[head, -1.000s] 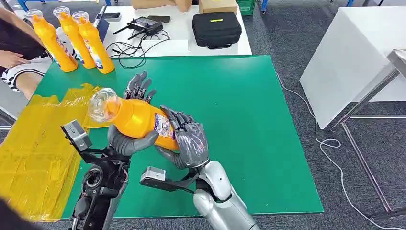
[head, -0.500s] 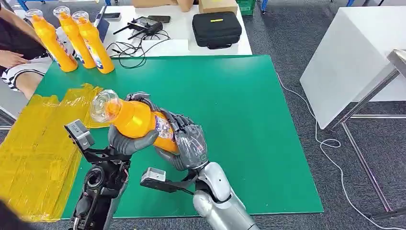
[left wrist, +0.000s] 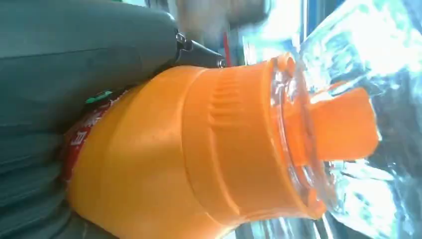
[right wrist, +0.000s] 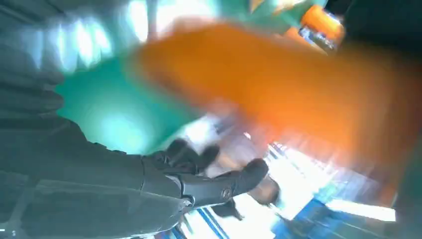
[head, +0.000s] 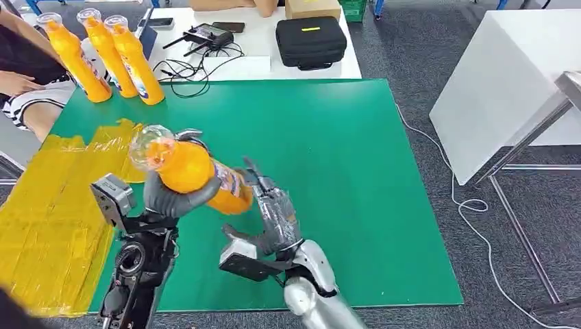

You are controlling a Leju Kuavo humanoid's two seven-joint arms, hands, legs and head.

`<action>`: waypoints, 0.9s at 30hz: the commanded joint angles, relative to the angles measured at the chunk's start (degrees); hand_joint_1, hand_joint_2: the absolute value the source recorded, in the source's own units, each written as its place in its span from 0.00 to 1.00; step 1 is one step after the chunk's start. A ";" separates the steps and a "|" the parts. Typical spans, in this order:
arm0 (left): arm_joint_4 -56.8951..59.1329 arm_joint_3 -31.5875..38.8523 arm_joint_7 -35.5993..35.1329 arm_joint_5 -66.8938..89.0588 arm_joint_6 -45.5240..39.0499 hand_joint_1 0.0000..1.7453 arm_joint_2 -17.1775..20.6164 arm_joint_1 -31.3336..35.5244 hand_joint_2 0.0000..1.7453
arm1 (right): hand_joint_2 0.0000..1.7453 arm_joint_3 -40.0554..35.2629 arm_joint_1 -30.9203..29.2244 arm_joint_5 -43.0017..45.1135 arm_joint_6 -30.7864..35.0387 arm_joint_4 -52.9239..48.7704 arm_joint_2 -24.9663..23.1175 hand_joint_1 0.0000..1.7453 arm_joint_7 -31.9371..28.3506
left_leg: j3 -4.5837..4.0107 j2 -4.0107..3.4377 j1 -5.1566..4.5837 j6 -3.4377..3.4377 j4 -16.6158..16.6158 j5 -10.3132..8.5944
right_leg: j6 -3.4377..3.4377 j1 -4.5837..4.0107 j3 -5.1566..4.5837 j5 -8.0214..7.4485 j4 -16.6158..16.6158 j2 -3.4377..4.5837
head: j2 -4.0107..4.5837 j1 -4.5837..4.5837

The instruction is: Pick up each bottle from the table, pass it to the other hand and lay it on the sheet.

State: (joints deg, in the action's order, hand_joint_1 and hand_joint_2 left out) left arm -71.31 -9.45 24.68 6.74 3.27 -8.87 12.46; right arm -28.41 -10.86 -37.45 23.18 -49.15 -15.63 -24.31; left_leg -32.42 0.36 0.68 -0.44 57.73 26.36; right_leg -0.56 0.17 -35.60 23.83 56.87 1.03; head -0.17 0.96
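Note:
An orange bottle [head: 186, 168] with a clear cap is held above the green mat [head: 356, 171], cap pointing to the left and tilted up. My left hand [head: 175, 199] grips it around the upper body, thumb underneath and fingers over the top; in the left wrist view the bottle [left wrist: 199, 149] lies against that hand [left wrist: 74, 59]. My right hand [head: 274, 214] is just right of the bottle's base, fingers straightened and off it. In the blurred right wrist view the right hand [right wrist: 99, 164] is spread with the bottle [right wrist: 298, 84] beyond it. The yellow sheet [head: 48, 212] lies at the left.
Three more orange bottles [head: 109, 58] stand at the mat's back left corner. A person [head: 20, 75] sits at the far left. Behind the mat a white table holds a black case [head: 310, 41], a controller and cables [head: 205, 38]. A white table [head: 507, 82] stands to the right.
My left fingers closed over the bottle. My right hand let go of it, opened and drew back. The bottle shifted slightly left and up in my left hand.

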 commanded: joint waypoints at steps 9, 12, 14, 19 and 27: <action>-4.81 9.19 -10.22 54.91 -38.83 1.00 6.38 9.59 1.00 | 0.00 14.92 18.44 6.39 8.22 -44.94 6.94 0.00 -3.76 | 0.15 0.37 0.02 -0.01 0.01 0.09 | -0.02 -0.04 0.23 0.21 0.02 -0.48 | 0.00 -0.02; 4.82 7.49 -19.31 78.14 -41.78 1.00 9.59 15.52 1.00 | 1.00 13.91 16.82 6.01 7.84 -42.42 7.41 0.00 -3.09 | 0.01 0.26 0.01 -0.01 -0.02 -0.01 | -0.01 -0.02 0.09 0.05 -0.03 -0.30 | 0.00 -0.04; 14.86 -2.86 -30.31 83.26 -42.58 1.00 16.89 21.55 1.00 | 1.00 13.42 15.52 6.71 7.29 -40.23 7.61 0.00 -3.17 | 0.11 0.21 0.01 0.00 -0.07 -0.03 | 0.01 -0.01 0.16 0.01 -0.07 -0.26 | 0.00 -0.04; 16.95 -3.13 -30.46 83.26 -43.27 1.00 16.84 22.71 1.00 | 1.00 13.37 15.19 6.82 7.37 -39.71 7.55 0.00 -3.27 | 0.18 0.11 0.02 0.05 -0.09 -0.13 | 0.01 -0.03 0.18 -0.08 -0.08 -0.17 | 0.00 0.00; 36.92 -6.25 -32.45 83.26 -36.80 1.00 18.23 31.65 1.00 | 1.00 12.47 13.62 6.97 5.67 -38.09 8.20 0.00 -3.35 | 0.19 0.11 0.05 0.08 -0.04 -0.16 | 0.07 -0.08 0.18 -0.14 -0.03 -0.21 | 0.00 -0.02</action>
State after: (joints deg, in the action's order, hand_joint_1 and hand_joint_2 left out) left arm -60.63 -9.77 -6.51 89.85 -38.40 6.36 31.74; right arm -14.69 5.81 -30.88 30.69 -89.85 -9.68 -27.82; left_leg -32.41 0.37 0.70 -0.35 57.73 26.17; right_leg -0.46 0.13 -35.64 23.63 56.89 0.98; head -0.17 0.94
